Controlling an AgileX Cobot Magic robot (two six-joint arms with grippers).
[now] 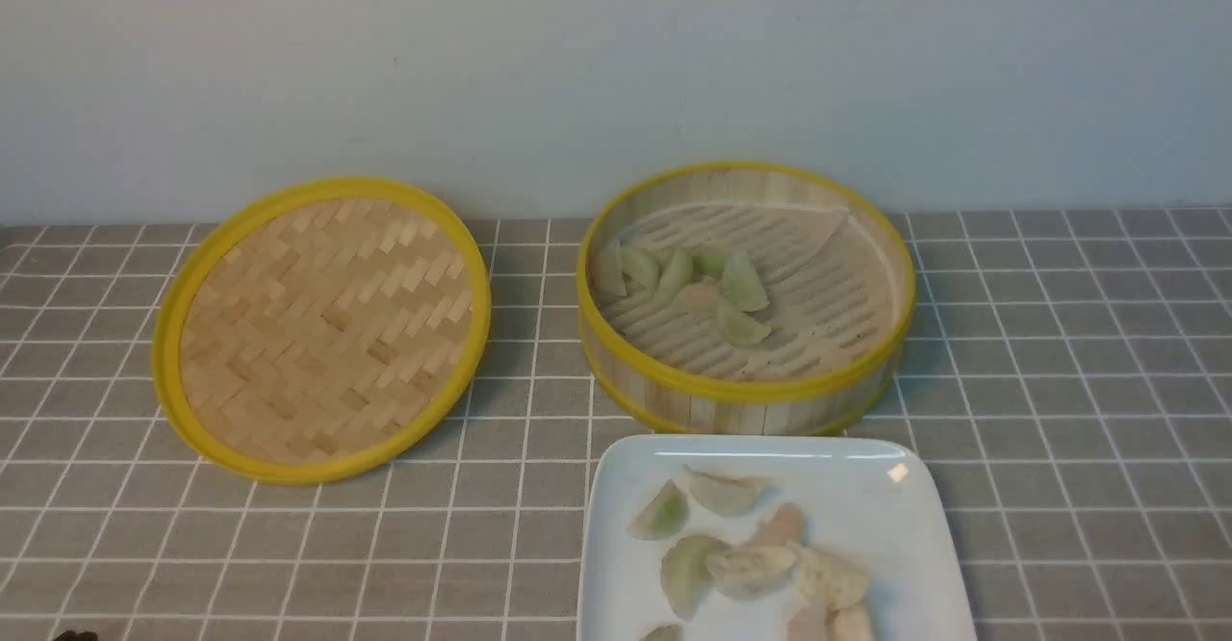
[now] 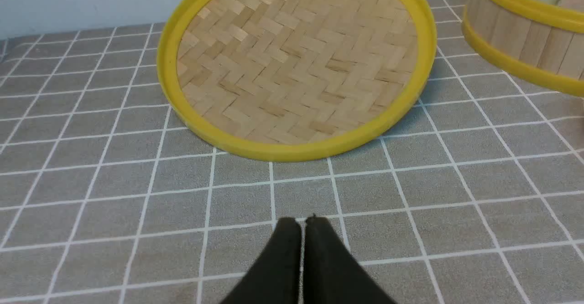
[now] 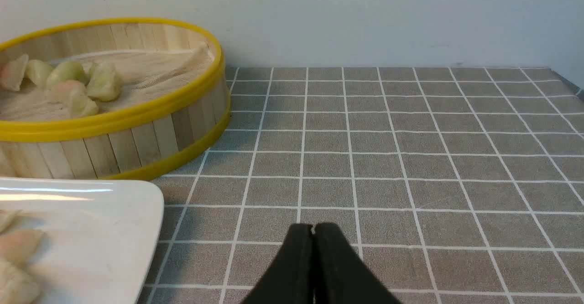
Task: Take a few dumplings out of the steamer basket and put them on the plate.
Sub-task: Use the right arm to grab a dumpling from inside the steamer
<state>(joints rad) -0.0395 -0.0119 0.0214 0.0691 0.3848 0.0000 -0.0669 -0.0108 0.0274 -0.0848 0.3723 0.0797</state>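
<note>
The steamer basket (image 1: pixel 746 393) stands at the back centre and holds several pale green dumplings (image 1: pixel 743 283) on its left side. The white plate (image 1: pixel 866 487) sits in front of it with several green, pinkish and cream dumplings (image 1: pixel 751 566). The basket (image 3: pixel 137 139) and the plate (image 3: pixel 114 231) also show in the right wrist view. My left gripper (image 2: pixel 303 222) is shut and empty over bare cloth in front of the lid. My right gripper (image 3: pixel 313 227) is shut and empty over bare cloth right of the plate. Neither gripper shows in the front view.
The flat woven lid with a yellow rim (image 1: pixel 322 328) lies left of the basket and also shows in the left wrist view (image 2: pixel 296 62). A grey cloth with a white grid (image 1: pixel 1059 381) covers the table. A pale wall (image 1: pixel 616 64) stands behind.
</note>
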